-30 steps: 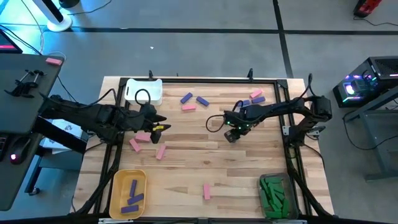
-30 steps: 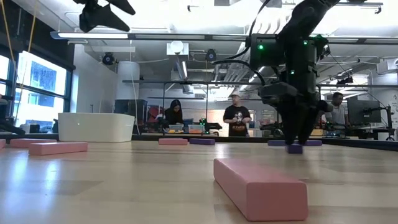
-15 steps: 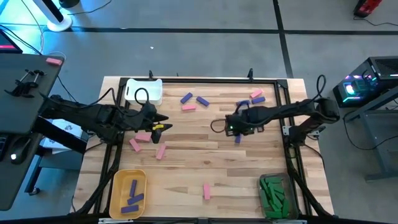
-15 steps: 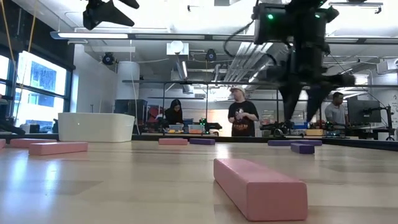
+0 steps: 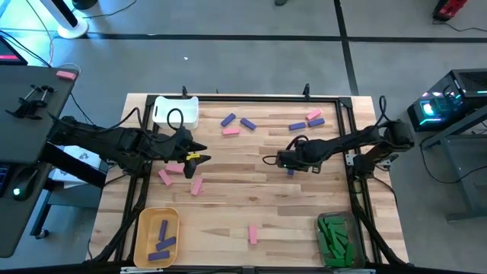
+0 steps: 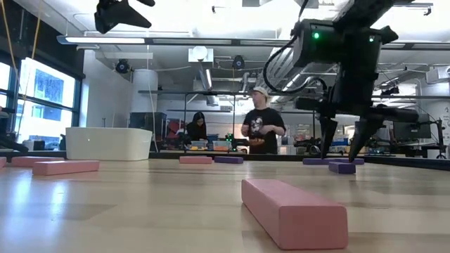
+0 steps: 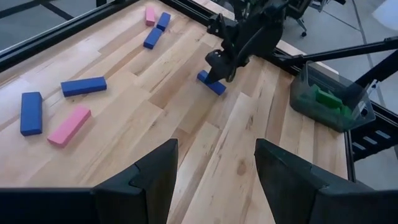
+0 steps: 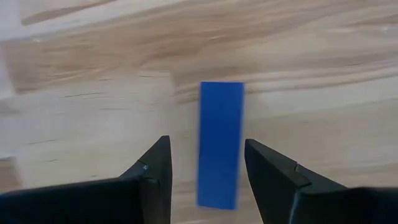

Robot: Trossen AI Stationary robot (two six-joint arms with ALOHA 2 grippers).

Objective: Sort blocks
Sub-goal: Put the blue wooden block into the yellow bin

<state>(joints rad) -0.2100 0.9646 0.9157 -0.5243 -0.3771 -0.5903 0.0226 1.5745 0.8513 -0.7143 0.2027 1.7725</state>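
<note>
Right gripper (image 5: 290,165) hangs low over the middle-right of the wooden table (image 5: 228,221), with its two fingers spread apart and nothing between them. In the right wrist view a purple block (image 8: 221,143) lies flat on the wood straight in front of the open fingers, so the gripper looks lined up to drop down and pinch that block by its long sides. It is not touching it yet. Left gripper (image 5: 199,151) waits near the table's left side, fingers apart and empty too, out of the other arm's way. Now the bins: the yellow bin (image 5: 143,228) at the near left corner has purple blocks in it, the clear bin (image 5: 323,222) at the near right holds green ones, and the white bin (image 5: 189,114) sits at the far left. Last, the small loose blocks: pink ones (image 5: 178,168) lie close to the left gripper, one pink block (image 5: 253,234) lies alone near the front, and a few purple and pink ones (image 5: 313,117) lie at the far side, waiting their turn.
</note>
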